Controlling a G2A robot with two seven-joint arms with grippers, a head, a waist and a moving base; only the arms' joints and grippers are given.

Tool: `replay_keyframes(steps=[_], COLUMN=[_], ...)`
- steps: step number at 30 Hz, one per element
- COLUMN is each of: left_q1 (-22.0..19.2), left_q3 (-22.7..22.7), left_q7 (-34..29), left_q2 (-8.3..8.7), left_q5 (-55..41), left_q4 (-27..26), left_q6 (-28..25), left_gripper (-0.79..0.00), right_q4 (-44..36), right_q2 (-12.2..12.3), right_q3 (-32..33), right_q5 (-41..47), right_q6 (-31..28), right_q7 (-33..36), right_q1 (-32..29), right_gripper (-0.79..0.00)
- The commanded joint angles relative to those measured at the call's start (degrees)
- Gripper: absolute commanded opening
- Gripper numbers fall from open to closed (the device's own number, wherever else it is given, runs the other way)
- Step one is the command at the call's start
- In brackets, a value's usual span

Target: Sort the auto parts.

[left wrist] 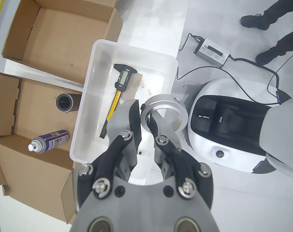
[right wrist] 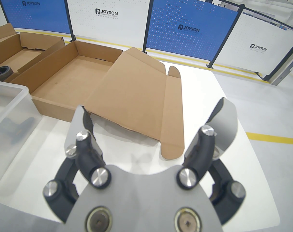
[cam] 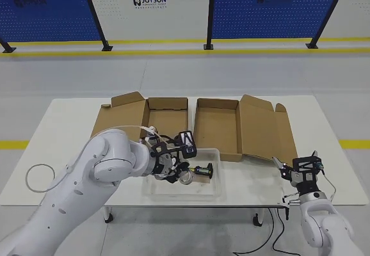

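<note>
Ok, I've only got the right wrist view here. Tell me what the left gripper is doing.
Observer: The left gripper is shut on a silver metal ring, one finger through its hole, held over the clear bin.
Operator: Give me what's in that bin.
Observer: A digital caliper lies flat on its floor.
Operator: Now the box with the black cylinder. List anything else in it.
Observer: A spray can lies on its side near the cylinder, not touching it.
</note>
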Motion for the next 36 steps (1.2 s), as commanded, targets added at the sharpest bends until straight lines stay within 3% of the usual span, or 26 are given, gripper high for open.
replay_keyframes(steps=[1, 12, 20, 26, 36], left_q1=[-0.33, -2.41, -5.49, -10.34, -17.70], left_q3=[0.29, 1.46, 3.62, 8.06, 17.22], left_q7=[0.09, 0.77, 4.13, 9.74, 20.03], left_q2=[0.30, 1.14, 0.38, -1.58, -6.76], left_q5=[-0.30, -1.40, 2.11, 5.93, 10.63], left_q4=[0.16, 1.69, 6.23, 11.97, 25.22], left_q6=[-0.08, -0.29, 1.05, 2.25, 7.48], left_gripper=[-0.785, -0.785, -0.785, -0.785, -0.785], right_q4=[0.00, 0.00, 0.00, 0.00, 0.00], right_q2=[0.00, 0.00, 0.00, 0.00, 0.00], right_q3=[0.00, 0.00, 0.00, 0.00, 0.00], right_q5=[0.00, 0.00, 0.00, 0.00, 0.00], right_q6=[0.00, 0.00, 0.00, 0.00, 0.00], right_q7=[0.00, 0.00, 0.00, 0.00, 0.00], right_q1=[0.00, 0.00, 0.00, 0.00, 0.00], right_gripper=[0.000, 0.000, 0.000, 0.000, 0.000])
